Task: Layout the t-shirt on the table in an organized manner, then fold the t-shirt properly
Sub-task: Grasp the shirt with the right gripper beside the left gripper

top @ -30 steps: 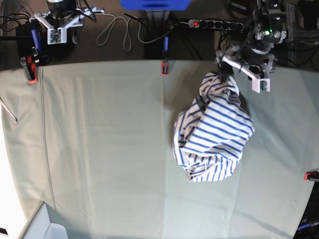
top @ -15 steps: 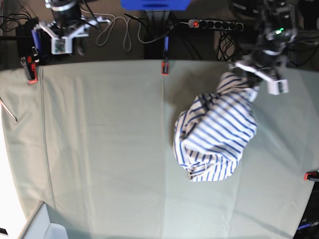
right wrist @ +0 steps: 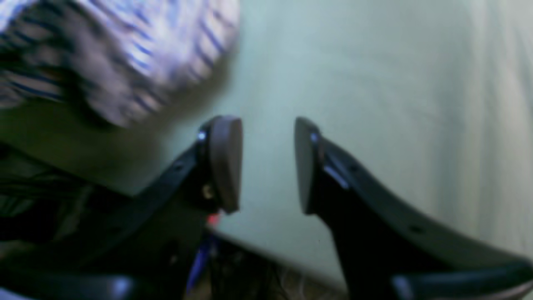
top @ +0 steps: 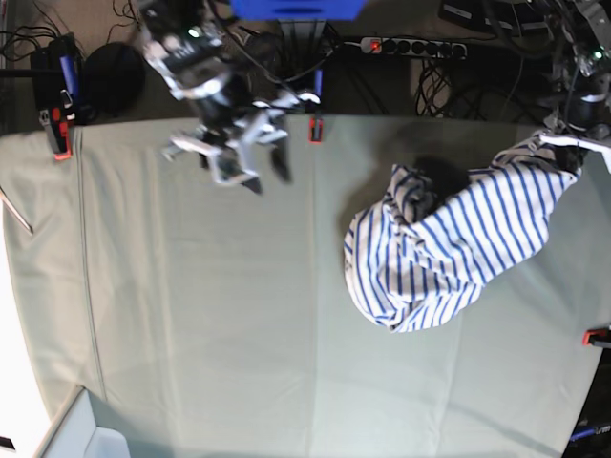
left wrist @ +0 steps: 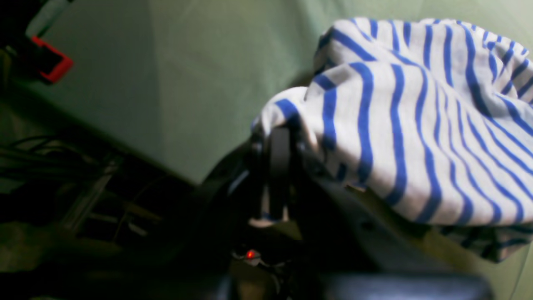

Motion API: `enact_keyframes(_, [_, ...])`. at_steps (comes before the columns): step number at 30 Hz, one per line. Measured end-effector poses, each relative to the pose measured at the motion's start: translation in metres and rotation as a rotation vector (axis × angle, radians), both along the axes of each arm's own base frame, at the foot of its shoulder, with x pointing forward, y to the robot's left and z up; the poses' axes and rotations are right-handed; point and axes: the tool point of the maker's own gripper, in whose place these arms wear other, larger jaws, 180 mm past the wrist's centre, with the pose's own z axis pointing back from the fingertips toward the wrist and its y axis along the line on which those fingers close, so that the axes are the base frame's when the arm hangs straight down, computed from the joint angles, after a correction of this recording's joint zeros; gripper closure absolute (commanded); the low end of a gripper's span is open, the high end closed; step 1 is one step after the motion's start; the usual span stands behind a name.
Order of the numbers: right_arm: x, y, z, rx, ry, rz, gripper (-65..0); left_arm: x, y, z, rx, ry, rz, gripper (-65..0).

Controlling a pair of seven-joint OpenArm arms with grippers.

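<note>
Most of the job is not done yet. The shirt is in a bunched heap on the right side of the table, not flat. The left gripper is pinched shut on one edge of the shirt and holds it up near the table's far right edge. The right gripper has its jaws apart and holds nothing, over bare cloth. Spreading the shirt flat comes first, I think, then all the folding.

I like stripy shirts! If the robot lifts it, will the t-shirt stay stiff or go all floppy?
Probably floppy: the t-shirt droops in folds from the left end effector. It likely drags rather than slides, since most of it lies bunched on the table.
</note>
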Motion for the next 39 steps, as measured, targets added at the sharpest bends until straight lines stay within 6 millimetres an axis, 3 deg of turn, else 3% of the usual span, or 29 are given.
enact_keyframes(5, [0.017,0.047,-0.012,0.021,0.003,0.097,-32.3,-0.007,0.004,-0.011,-0.011,0.029,0.015,0.0])
enact_keyframes(9, [0.042,0.067,-0.028,0.005,0.02,0.123,-32.5,-0.016,0.011,-0.02,-0.022,0.056,0.044,0.0])
enact_keyframes(14, [0.094,0.079,-0.028,-0.028,-0.018,0.124,-32.6,-0.019,0.011,-0.026,-0.033,0.068,0.049,0.0])
enact_keyframes(18, [0.119,0.09,-0.039,-0.003,0.032,0.121,-32.6,-0.018,0.011,-0.023,-0.027,0.062,0.047,0.0])
enact_keyframes(28, [0.13,0.087,-0.094,-0.005,0.217,0.091,-31.9,-0.009,0.017,-0.019,-0.009,0.054,0.037,0.0])
enact_keyframes(30, [0.132,0.087,-0.1,-0.022,0.237,0.091,-29.6,-0.004,0.016,-0.017,-0.013,0.038,0.037,0.0])
enact_keyframes(32, [0.132,0.087,-0.101,-0.019,0.237,0.091,-22.7,0.0,0.015,-0.015,-0.013,0.027,0.034,0.0])
enact_keyframes(35, [0.132,0.09,-0.098,-0.006,0.225,0.106,-2.7,0.003,0.015,-0.013,-0.013,0.02,0.034,0.0])
enact_keyframes(37, [0.133,0.093,-0.095,0.022,0.218,0.129,0.0,0.004,0.015,-0.013,-0.014,0.02,0.034,0.0])
enact_keyframes(39, [0.144,0.078,-0.088,0.056,0.217,0.074,0.0,0.008,0.015,-0.011,-0.015,0.008,0.035,0.0])
